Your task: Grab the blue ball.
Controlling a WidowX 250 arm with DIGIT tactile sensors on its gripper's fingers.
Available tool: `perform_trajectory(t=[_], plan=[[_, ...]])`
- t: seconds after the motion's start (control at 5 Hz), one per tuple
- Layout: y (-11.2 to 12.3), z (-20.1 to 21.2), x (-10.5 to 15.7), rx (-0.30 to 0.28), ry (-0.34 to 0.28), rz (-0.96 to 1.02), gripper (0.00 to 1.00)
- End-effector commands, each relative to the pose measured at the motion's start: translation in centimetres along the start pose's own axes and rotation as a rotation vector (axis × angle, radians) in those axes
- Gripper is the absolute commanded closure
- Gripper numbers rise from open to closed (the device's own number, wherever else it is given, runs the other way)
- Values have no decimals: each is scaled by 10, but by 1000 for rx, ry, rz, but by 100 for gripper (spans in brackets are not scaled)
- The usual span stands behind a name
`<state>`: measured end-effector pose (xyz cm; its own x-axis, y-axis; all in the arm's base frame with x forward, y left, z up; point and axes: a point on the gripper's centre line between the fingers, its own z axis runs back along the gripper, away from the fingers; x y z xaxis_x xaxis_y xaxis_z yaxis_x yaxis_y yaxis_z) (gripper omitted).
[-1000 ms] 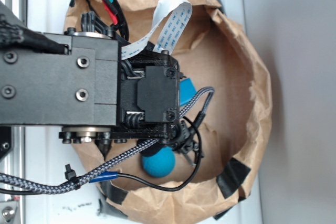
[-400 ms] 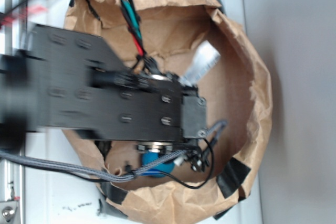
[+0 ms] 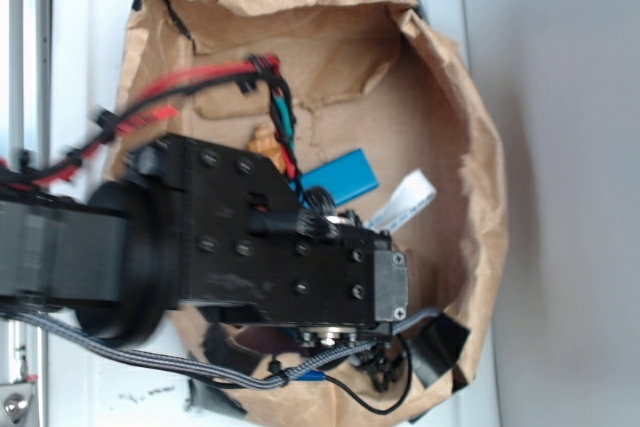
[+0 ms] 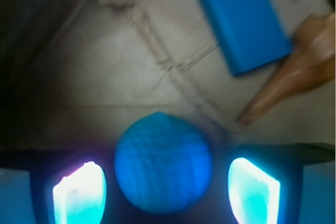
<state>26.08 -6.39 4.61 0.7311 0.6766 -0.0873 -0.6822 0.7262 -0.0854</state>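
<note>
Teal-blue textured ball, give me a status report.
Gripper open, jaws either side of the teal-blue textured ball, not closed on it. Flat blue rectangular block and tan wooden piece beyond, clear of the jaws.

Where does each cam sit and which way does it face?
Exterior: overhead, looking straight down into the brown paper bag; the black arm and its cables fill the left and hide the ball.
Wrist: on the end effector, looking down along the fingers at the bag floor; the blue ball sits between them, gaps visible on both sides.
Shared: the blue block and the tan shell-like object.
</note>
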Motion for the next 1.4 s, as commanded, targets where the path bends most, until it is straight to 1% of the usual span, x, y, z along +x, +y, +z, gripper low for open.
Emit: perform_trajectory(t=[0.0, 0.2, 0.4, 0.6, 0.8, 1.0, 1.2], plan=[[-7, -20, -10, 51, -22, -76, 0], [-3, -8, -5, 38, -26, -32, 100], [7, 23, 11, -31, -7, -10, 100], [25, 61, 33, -47, -85, 46, 100], [38, 107, 32, 15, -291, 6, 100], [45, 151, 18, 112, -436, -8, 100], [50, 167, 16, 191, -452, 6, 100]])
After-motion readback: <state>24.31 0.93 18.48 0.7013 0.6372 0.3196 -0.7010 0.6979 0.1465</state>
